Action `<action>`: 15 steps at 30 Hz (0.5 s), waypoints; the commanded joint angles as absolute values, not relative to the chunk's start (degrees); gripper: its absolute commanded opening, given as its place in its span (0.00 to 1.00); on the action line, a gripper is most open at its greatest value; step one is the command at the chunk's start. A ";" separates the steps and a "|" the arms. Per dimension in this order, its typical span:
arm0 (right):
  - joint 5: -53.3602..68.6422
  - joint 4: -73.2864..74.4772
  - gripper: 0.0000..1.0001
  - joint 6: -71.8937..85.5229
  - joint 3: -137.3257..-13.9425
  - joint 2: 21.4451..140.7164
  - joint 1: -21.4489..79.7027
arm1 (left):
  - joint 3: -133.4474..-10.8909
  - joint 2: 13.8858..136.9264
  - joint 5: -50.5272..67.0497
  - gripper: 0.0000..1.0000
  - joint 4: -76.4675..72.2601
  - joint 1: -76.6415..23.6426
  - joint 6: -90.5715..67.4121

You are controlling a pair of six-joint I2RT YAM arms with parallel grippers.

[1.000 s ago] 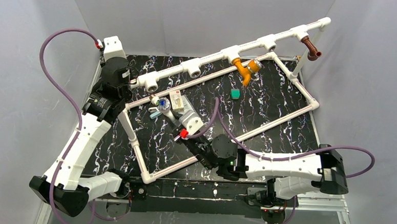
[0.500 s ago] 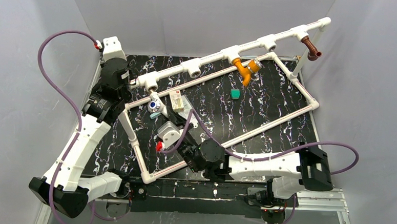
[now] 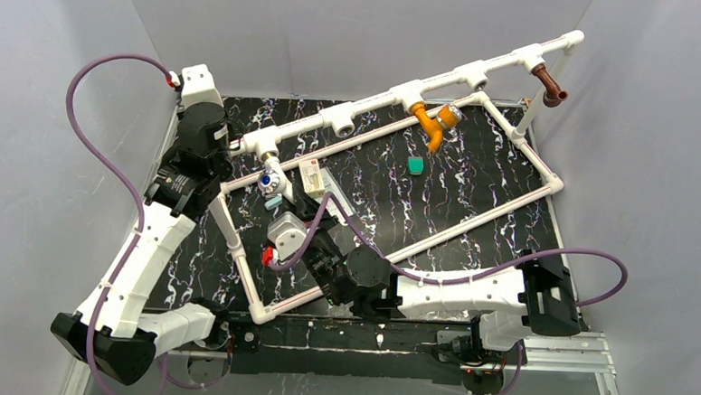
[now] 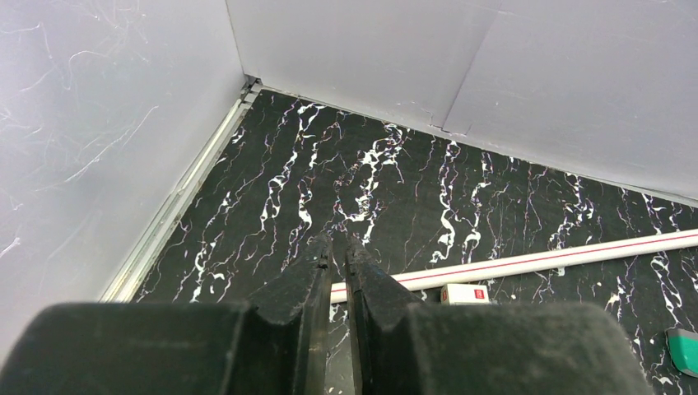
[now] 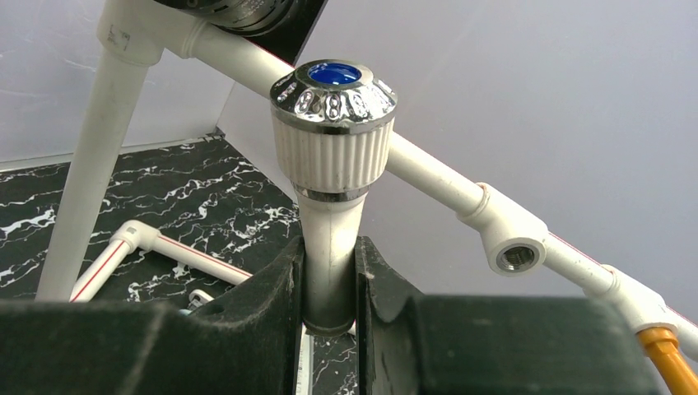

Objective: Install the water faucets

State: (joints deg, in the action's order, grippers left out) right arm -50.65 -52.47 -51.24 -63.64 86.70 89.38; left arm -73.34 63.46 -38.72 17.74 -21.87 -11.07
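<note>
The white faucet point(image 5: 333, 156) is in my right pincer point(image 5: 329, 280), which is clamped narrowly on the stem just under the ribbed knob with the blue cap. The stem's long axis runs straight out from between the jaws, knob end away from me. Its threaded end shows from above, beyond the knob, and faces the leftmost T-fitting.

From above, the faucet hangs over the desk point(image 3: 474, 181), just on the near side of the pipe rail point(image 3: 379, 104) and close under the leftmost T-fitting point(image 3: 264, 143). In my right wrist view an empty socket point(image 5: 514, 257) opens to the right of the knob, apart from it. I judge the coming move turns on bringing the inlet in line with one of these mouths.

I count three faucets. The orange faucet point(image 3: 430, 125) and the reddish-brown faucet point(image 3: 548, 85) are seated on the rail, and the white one is in my grip. The rail carries five T-fittings, two filled and three open. One teal piece point(image 3: 416, 165) lies on the desk.

My left pincer point(image 4: 337, 263) is nearly closed on nothing, facing the far left corner, so the right arm is the nearer one.
</note>
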 commanded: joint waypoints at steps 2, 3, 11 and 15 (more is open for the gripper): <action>-52.44 -53.99 0.01 -49.78 -66.89 86.40 89.03 | -67.98 65.15 -38.85 0.10 34.88 -22.15 -11.34; -52.65 -53.58 0.01 -49.44 -66.81 86.34 89.02 | -68.02 65.13 -38.88 0.10 34.81 -22.15 -11.29; -53.90 -51.77 0.01 -47.21 -65.05 85.28 89.04 | -68.02 65.21 -38.74 0.10 34.82 -22.15 -11.21; -53.93 -51.75 0.01 -47.19 -65.33 84.99 89.06 | -68.01 65.30 -38.64 0.10 34.90 -22.17 -11.21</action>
